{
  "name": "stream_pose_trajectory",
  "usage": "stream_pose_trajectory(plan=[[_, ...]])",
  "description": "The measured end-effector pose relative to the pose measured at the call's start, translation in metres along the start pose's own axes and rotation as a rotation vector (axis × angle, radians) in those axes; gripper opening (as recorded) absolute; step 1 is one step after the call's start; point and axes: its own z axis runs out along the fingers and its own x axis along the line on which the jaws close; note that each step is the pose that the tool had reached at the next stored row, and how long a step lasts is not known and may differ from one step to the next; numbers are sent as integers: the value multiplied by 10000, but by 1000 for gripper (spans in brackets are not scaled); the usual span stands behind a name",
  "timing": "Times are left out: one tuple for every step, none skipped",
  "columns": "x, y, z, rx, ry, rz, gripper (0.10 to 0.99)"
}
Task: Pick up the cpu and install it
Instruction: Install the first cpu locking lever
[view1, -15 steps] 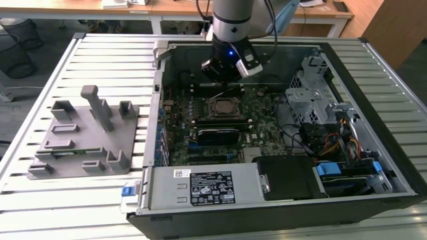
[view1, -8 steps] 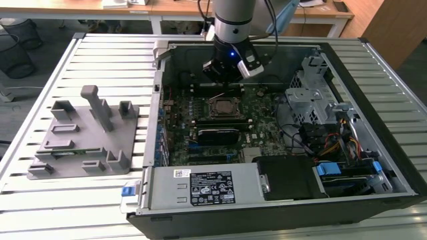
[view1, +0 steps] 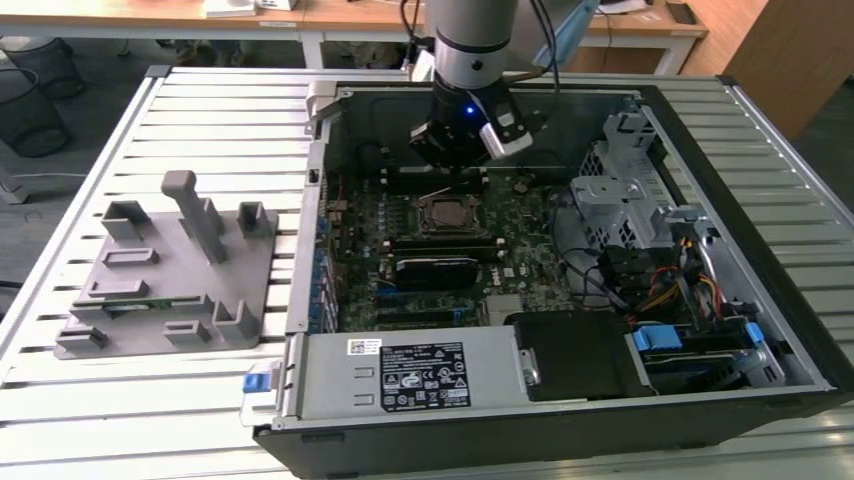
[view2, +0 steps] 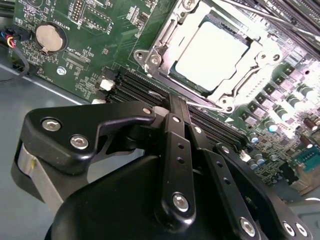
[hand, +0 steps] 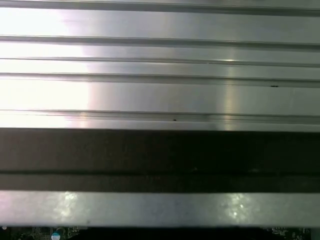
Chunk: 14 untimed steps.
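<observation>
The slatted metal counter (view1: 214, 120) carries an open computer case (view1: 561, 430) that takes up the middle and right of the exterior view, with a grey plastic holder (view1: 167, 270) lying on the slats at the left. Inside the case the green board (view1: 534, 250) lies flat, and the arm (view1: 470, 40) comes down from the top centre of the frame over its far edge. The claw (view2: 175, 102) sits at the lower centre of the second wrist view, its two black fingers (view2: 172, 117) drawn together so that they meet at the tips, with nothing between them. Just beyond those tips, in the upper right of that view, the cpu (view2: 210, 52) lies flat in the socket frame (view2: 155, 57), its bright metal top facing up; in the exterior view it is the small pale square (view1: 445, 212) at the centre of the board, just below the claw. The chip looks light, stiff and thin, with a smooth lid that is likely slippery, and the contacts beneath it are probably easy to damage, so the safe hold is on two opposite edges, kept level and gentle.
</observation>
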Motion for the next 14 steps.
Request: stream_pose_trajectory(plan=[[-1,0,2,1,0,1,106],[-4,0,6,-1,-1,0,106],[-7,0,9,-1,-1,0,106],[-11,0,14,-2,-1,0,106],[-14,-1,19,-1,-1,0,106],[-17,-1,25,-1,-1,0,106],[-19,-2,32,-1,-1,0,106],[-20,-2,39,-1,0,0,106],[-22,-3,48,0,0,3,106],[-24,-3,55,0,-1,7,106],[-27,-4,63,0,-1,14,106],[-28,-4,70,0,-1,20,106],[-29,-5,80,0,-2,21,106],[-30,-6,90,-1,-2,20,106]])
